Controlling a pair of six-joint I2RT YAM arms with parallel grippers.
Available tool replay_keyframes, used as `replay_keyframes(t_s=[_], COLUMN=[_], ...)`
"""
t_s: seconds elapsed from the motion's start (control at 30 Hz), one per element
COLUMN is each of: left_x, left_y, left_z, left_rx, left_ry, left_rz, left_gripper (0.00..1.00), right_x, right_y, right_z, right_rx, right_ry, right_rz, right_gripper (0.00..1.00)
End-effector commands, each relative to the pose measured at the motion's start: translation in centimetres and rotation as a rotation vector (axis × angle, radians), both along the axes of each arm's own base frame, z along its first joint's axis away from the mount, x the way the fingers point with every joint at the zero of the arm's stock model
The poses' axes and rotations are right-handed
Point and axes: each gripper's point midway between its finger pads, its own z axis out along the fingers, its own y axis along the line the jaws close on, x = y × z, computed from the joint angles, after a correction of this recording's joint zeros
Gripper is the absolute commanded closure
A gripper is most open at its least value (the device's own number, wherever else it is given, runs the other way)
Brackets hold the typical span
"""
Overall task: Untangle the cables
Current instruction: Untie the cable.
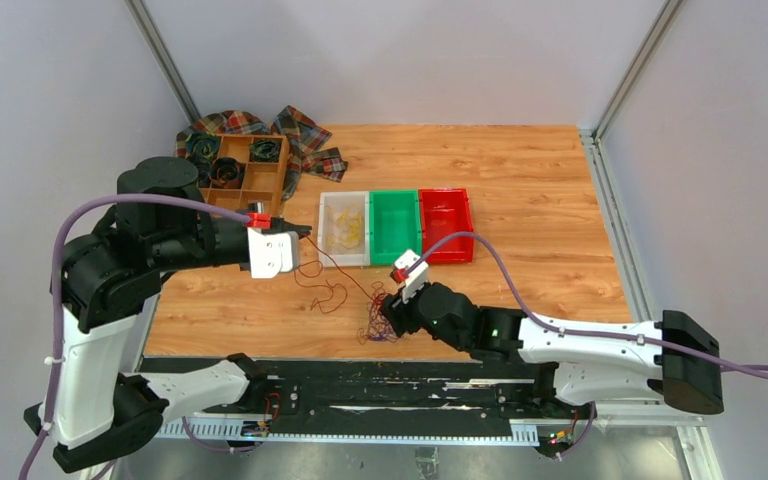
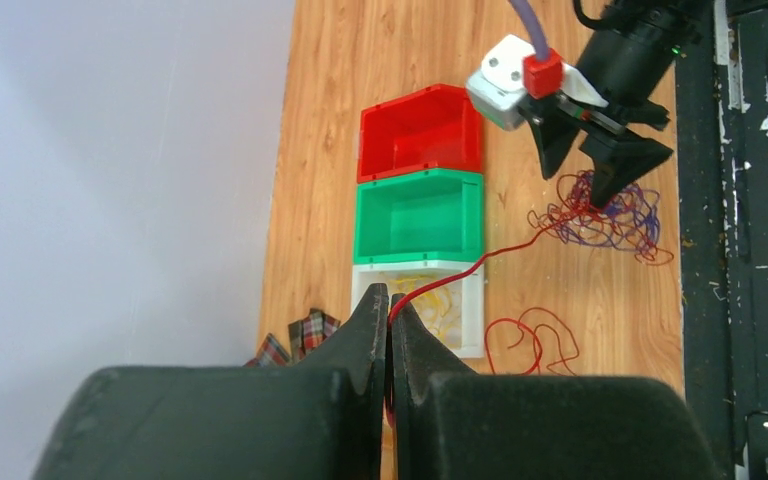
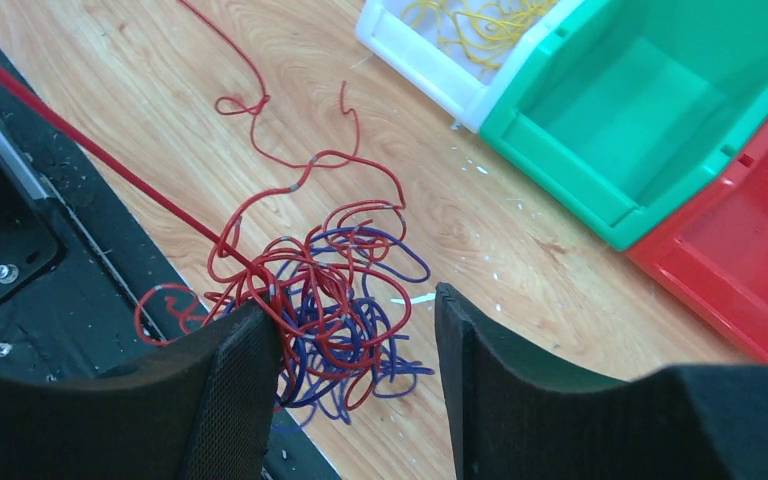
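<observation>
The cables (image 1: 378, 318) are over the table (image 1: 540, 230) before three bins (image 1: 394, 228).

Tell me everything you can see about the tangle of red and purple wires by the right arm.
The tangle is a loose clump of thin, limp red and purple wires, looped over one another, hanging just above the wooden table near its front edge. The right pincer stands open over it, one finger seemingly against its loops. One red strand runs taut out of it to the shut left pincer. More red loops trail loose beside it.
</observation>
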Motion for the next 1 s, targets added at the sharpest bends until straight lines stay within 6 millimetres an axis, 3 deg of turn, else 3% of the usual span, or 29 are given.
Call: replay_keyframes(t_s=[0.0, 0.1, 0.23, 0.43, 0.63, 0.8, 0.97], left_x=[-0.2, -0.3, -0.8, -1.2, -1.5, -1.4, -1.4], left_y=[-0.4, -0.4, -0.4, -0.1, 0.3, 0.3, 0.5], left_z=[0.6, 0.1, 0.3, 0.1, 1.0, 1.1, 0.3], left_rx=[-0.045, -0.043, -0.055, -0.059, -0.077, -0.078, -0.063], left_ry=[-0.053, -0.040, -0.037, -0.032, -0.056, -0.057, -0.047], left_rz=[-0.021, -0.026, -0.039, -0.032, -0.025, -0.022, -0.016], left_gripper=[0.99, 0.99, 0.99, 0.99, 0.99, 0.99, 0.99], right_x=[0.6, 0.8, 1.5, 2.4, 3.4, 3.5, 3.0], right_y=[-1.3, -1.3, -1.5, -2.1, -3.7, -5.1, -4.9], right_z=[1.2, 2.4, 2.3, 0.6, -1.3, -2.7, -0.9], right_rx=[0.021, 0.068, 0.054, 0.021, -0.027, -0.033, 0.115], right_ry=[0.055, 0.073, 0.098, 0.171, 0.235, 0.274, 0.313], right_rz=[-0.017, -0.012, -0.045, -0.101, -0.165, -0.200, -0.151], right_gripper=[0.45, 0.50, 0.62, 0.85, 0.96, 0.94, 0.88])
